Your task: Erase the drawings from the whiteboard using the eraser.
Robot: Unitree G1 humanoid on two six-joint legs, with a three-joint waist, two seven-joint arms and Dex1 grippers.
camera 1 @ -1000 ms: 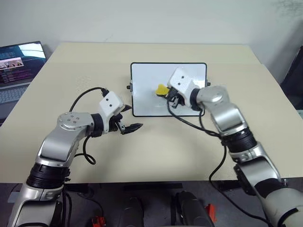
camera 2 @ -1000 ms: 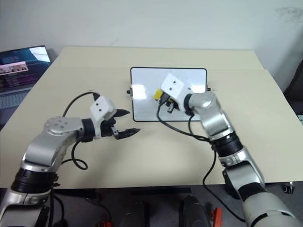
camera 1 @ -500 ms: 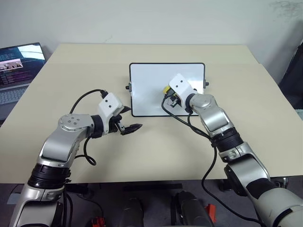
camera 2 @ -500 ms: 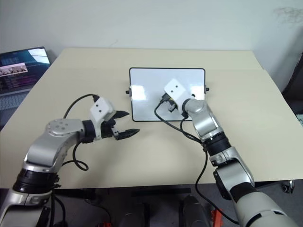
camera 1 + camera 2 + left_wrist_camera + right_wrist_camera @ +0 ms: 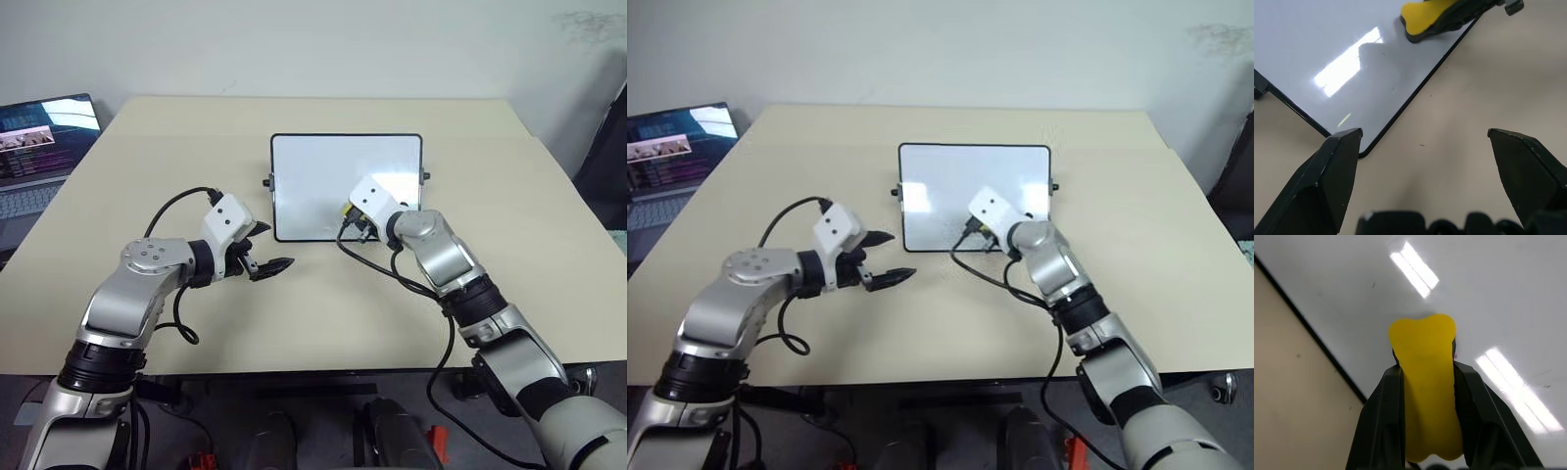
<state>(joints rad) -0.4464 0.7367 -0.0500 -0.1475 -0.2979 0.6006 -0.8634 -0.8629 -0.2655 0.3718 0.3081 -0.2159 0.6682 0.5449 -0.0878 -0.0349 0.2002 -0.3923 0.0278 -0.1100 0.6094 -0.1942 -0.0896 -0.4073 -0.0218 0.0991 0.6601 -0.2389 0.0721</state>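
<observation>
The whiteboard (image 5: 333, 171) stands tilted at the middle of the beige table, its surface glossy white. My right gripper (image 5: 350, 214) is shut on the yellow eraser (image 5: 1425, 382), whose tip rests on the board close to its near black edge. The drawings are out of view; the board around the eraser looks plain white. My left gripper (image 5: 274, 245) hovers open and empty over the table, just off the board's near left corner. The left wrist view shows that corner (image 5: 1364, 152) and the eraser (image 5: 1425, 19) beyond it.
An open laptop (image 5: 39, 132) stands off the table's left side. Black cables loop from both wrists onto the table (image 5: 323, 294). Bare tabletop stretches in front of and on both sides of the board.
My right gripper has drawn the eraser across the board from its middle toward the near edge. The left arm has stayed still.
</observation>
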